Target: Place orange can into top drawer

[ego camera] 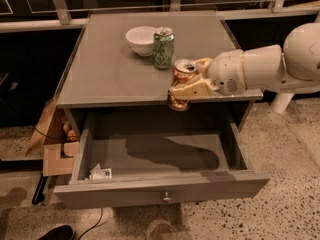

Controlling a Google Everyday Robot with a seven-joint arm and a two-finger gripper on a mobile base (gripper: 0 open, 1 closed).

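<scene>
The orange can [181,79] is held upright in my gripper [192,84], which is shut on it from the right. The can hangs past the front edge of the grey cabinet top [110,69], above the back of the drawer. The top drawer [160,191] is pulled wide open below, with its flat front panel and round metal knob [166,199] nearest the camera. My white arm [265,66] reaches in from the right.
A green-and-white can [163,47] and a white bowl [141,39] stand on the cabinet top behind the gripper. A small white packet [100,173] lies in the drawer's front left corner. A cardboard box [55,149] sits left of the cabinet. A shoe [52,232] shows at the bottom left.
</scene>
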